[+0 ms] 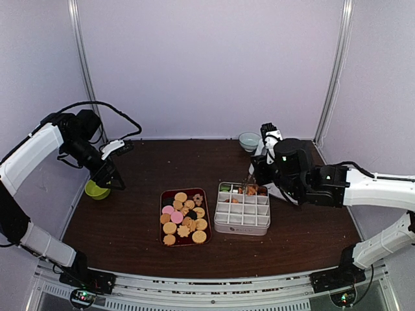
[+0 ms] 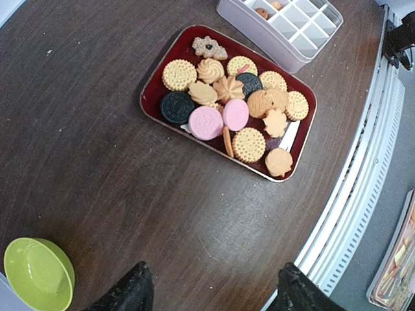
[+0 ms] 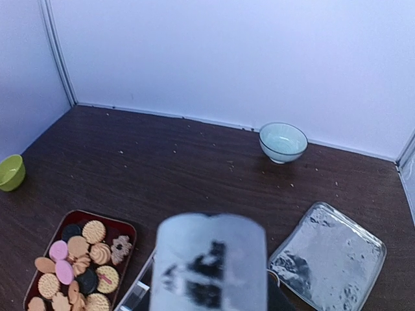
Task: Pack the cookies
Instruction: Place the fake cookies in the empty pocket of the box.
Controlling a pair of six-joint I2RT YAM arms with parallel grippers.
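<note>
Cookies point(image 1: 183, 216) lie on a red tray point(image 1: 161, 220) mid-bench point(image 1: 123, 220), just beside a white divided box point(image 1: 241, 228). The right claw point(image 1: 250, 183) hangs over the box's back row. From the left wrist, the left claw point(image 2: 214, 295) stands apart and empty, near a green bowl point(image 2: 37, 272). From the right wrist, a blurred pale shape point(image 3: 211, 259) hides the right claw, so I cannot tell its state.

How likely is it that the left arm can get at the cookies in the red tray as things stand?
Probably yes. The left hand is open and empty, above bare table near the green bowl; the cookies lie uncovered in the tray, with nothing between.
</note>
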